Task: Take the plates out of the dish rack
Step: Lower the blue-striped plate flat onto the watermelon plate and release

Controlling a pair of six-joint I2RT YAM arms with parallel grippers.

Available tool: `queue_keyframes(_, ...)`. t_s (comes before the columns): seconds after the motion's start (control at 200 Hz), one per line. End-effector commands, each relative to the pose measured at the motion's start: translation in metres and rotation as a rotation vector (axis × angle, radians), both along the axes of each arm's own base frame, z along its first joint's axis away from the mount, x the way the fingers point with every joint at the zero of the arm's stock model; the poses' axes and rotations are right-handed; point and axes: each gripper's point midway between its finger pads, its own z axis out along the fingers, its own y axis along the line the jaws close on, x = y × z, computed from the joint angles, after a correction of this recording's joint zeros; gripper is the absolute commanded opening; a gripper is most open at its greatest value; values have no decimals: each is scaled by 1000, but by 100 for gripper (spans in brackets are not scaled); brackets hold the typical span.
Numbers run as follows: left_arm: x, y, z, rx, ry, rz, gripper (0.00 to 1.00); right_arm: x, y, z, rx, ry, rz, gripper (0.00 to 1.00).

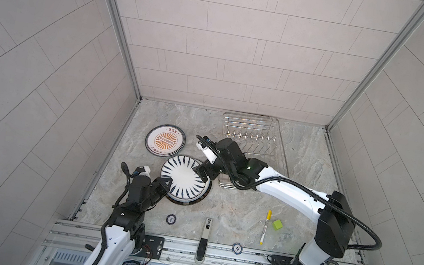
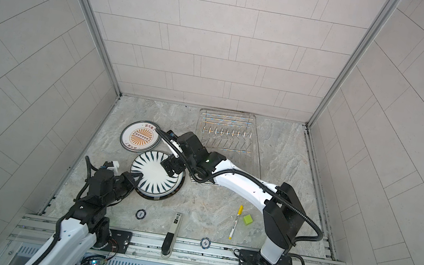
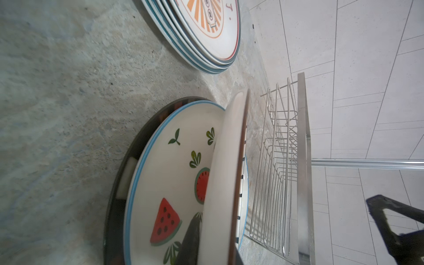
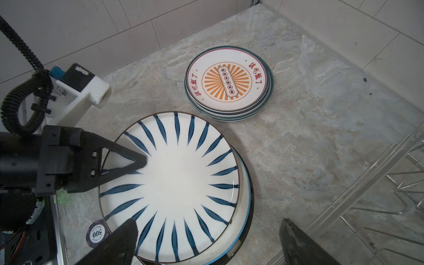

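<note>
Plate, white ceramic with navy petals (image 1: pixel 182 178), tilted over my stack (image 3: pixel 165 183); left end effector (image 4: pixel 143 163) pinches its rim, presumably for gentle lowering; right end effector (image 1: pixel 202 174) gapes wide, empty.

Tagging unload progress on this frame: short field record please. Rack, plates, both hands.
dish rack: no plates visible in it
sunburst stack: lying flat, left of the rack
navy-petal plate: top of the nearer stack, tilted above the watermelon plate
left hand: shut on the navy-petal plate's near rim
right hand: open, over that plate's opposite edge
clutter: marker and green cube, near right
</note>
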Motion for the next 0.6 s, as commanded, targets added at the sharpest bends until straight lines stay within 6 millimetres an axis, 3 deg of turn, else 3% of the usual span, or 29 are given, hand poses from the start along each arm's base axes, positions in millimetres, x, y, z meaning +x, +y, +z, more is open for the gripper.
queue_keyframes(0.0, 11, -1, 35, -35, -134, 7, 16, -5, 11, -1, 9, 29, 30, 98)
queue_keyframes(0.11, 11, 1, 30, -18, -122, 11, 23, 0, 12, -10, -13, 41, 12, 98)
queue_keyframes(0.34, 14, 6, 21, 13, -98, 31, 27, 7, 15, -27, -58, 60, -9, 97)
queue_keyframes(0.595, 14, 16, 17, 130, -65, 41, 46, 11, 16, -36, -83, 70, -20, 97)
